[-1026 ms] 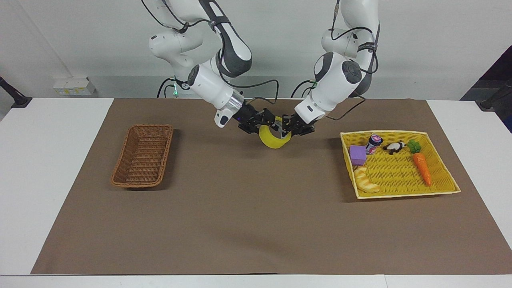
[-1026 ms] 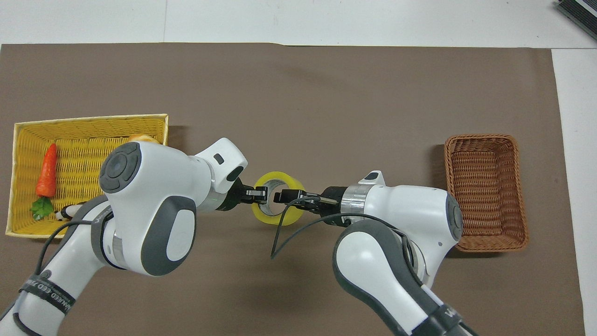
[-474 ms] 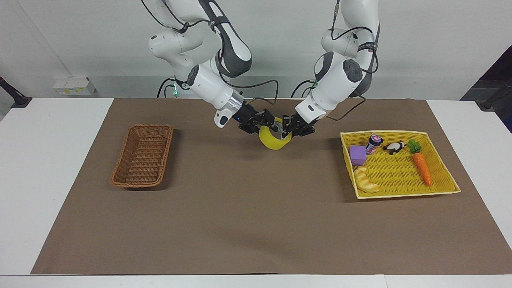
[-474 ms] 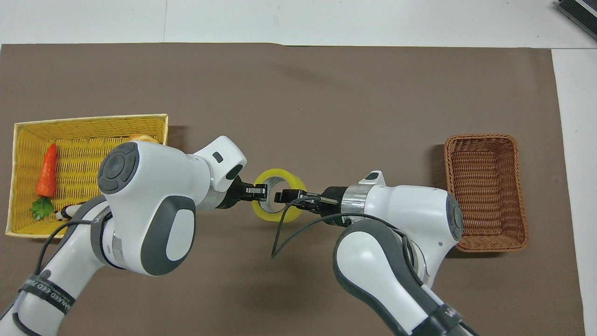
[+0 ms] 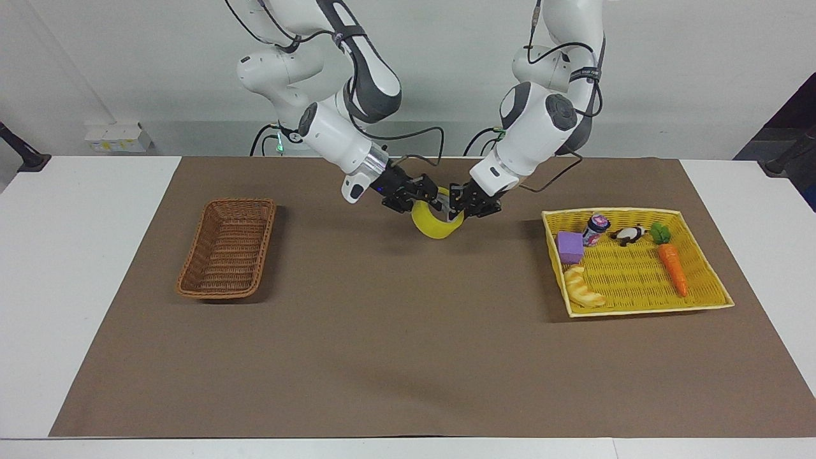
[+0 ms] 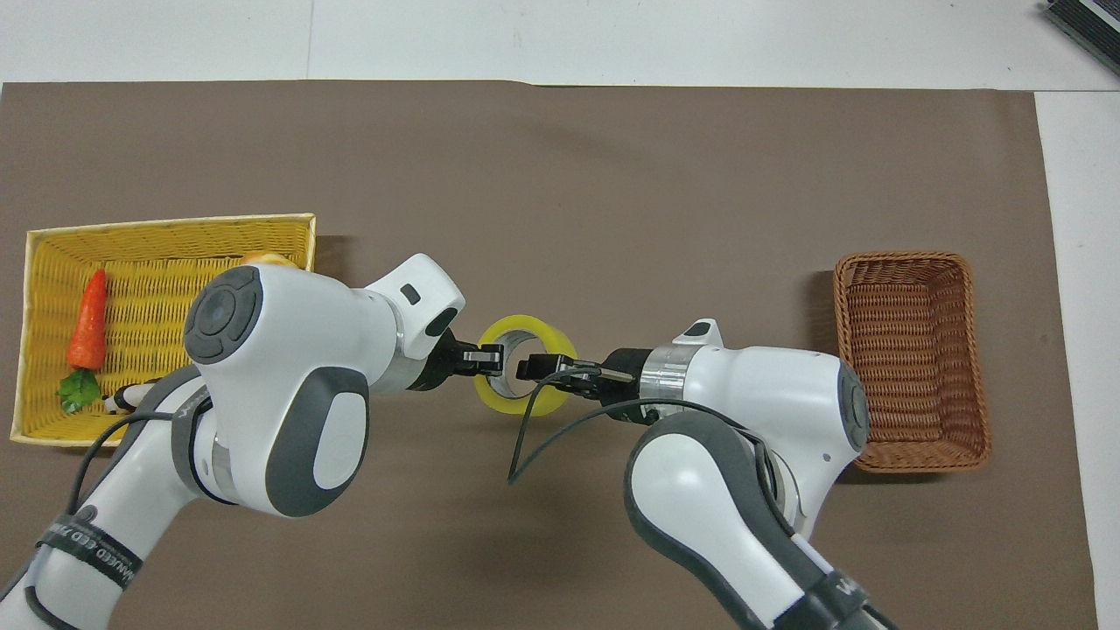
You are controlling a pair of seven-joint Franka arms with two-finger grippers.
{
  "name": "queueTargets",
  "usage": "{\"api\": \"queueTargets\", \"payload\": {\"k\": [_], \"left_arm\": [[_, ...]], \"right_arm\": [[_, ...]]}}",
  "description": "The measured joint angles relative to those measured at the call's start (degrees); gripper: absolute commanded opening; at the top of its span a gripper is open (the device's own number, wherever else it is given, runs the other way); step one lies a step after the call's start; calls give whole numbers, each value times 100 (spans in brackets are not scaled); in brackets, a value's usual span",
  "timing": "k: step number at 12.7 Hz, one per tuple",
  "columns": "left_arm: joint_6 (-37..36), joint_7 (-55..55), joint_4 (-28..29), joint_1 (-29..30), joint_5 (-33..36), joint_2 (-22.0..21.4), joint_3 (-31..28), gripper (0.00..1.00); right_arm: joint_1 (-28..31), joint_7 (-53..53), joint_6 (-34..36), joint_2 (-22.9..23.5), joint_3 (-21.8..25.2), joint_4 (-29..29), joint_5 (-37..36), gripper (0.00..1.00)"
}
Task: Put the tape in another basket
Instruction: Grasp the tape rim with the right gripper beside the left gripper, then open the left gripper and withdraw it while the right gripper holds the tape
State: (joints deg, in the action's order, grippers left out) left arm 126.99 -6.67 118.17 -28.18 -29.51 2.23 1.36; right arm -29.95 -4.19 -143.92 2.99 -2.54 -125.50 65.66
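The counter (image 5: 76, 268) carries one brown mat (image 5: 395, 357), bare and open across its middle. Two containers sit on it: one wicker basket (image 5: 227, 247) toward the right arm's end, well apart from the tape, and one yellow tray (image 5: 704, 299) toward the left arm's end. One tape (image 5: 435, 227) hangs in the air over the mat's middle, between both pincers. The left pincer (image 5: 456, 205) pinches the ring's wall; the right pincer is still partly open.
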Motion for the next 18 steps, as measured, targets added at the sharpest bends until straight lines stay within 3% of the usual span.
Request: {"api": "queueTargets", "payload": {"k": [2,3,5,7,8,10,13,15,18], "left_arm": [[0,0,-66,0,-8,0,-22,40],[0,-2,-105,0,-12,0,-28,50],[-1,-2,-211,0,-16,-2,-30,90],[-1,-1,-351,3,-16,-4,-55,91],[-2,-1,-406,4,-16,-5,-71,92],[-3,-1,-441,5,-16,-4,-90,100],[-2,5,-507,49,97,-6,-131,100],[-68,12,-609,191,663,-21,-165,100],[-768,14,-1185,591,1753,-62,-203,100]], "right_arm": [[0,0,0,4,4,-33,0,57],[0,0,0,4,4,-40,0,56],[-3,0,0,13,3,-52,0,40],[-7,0,0,15,2,-54,0,6],[-8,0,0,15,3,-54,0,0],[-10,0,0,15,3,-54,0,0],[-10,0,-1,15,4,-52,0,0],[-4,0,-7,9,14,-43,0,0],[56,0,-9,-71,52,-31,0,0]]}}
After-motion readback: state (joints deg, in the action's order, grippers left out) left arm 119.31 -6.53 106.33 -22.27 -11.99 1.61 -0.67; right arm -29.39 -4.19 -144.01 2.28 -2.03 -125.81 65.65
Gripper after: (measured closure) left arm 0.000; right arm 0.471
